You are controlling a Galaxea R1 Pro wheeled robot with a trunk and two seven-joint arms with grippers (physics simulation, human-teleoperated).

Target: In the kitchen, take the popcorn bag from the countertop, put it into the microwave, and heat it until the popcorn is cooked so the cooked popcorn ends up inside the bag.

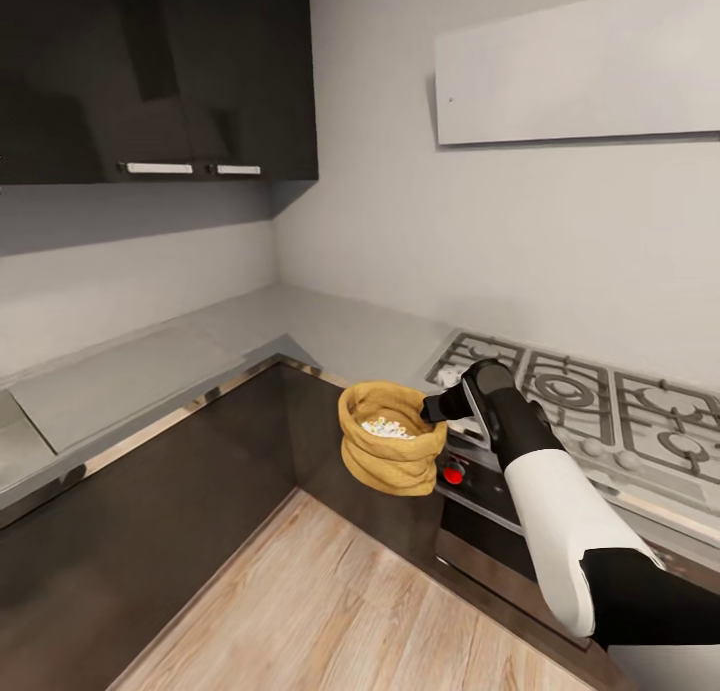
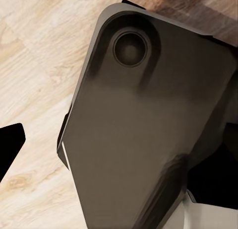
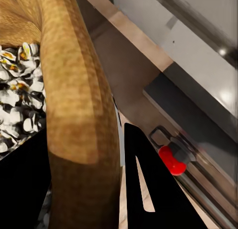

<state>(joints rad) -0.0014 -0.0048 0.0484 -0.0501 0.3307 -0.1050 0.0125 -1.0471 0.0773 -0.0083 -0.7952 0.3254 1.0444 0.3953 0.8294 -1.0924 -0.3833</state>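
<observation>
Right gripper is clamped on the rim of the bag, one finger outside the wall, the other inside. Bag hangs in the air off the counter, in front of the dark cabinets beside the hob. Popcorn shows whitish at the mouth. Pickup looks done; microwave loading and heating remain. Left gripper's opening: cannot tell.

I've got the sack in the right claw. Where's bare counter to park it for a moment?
The grey countertop is bare along the left wall and around the corner up to the gas hob. The hob's grates are no flat spot. The right claw holds the popcorn bag by its rim, over the floor.
</observation>
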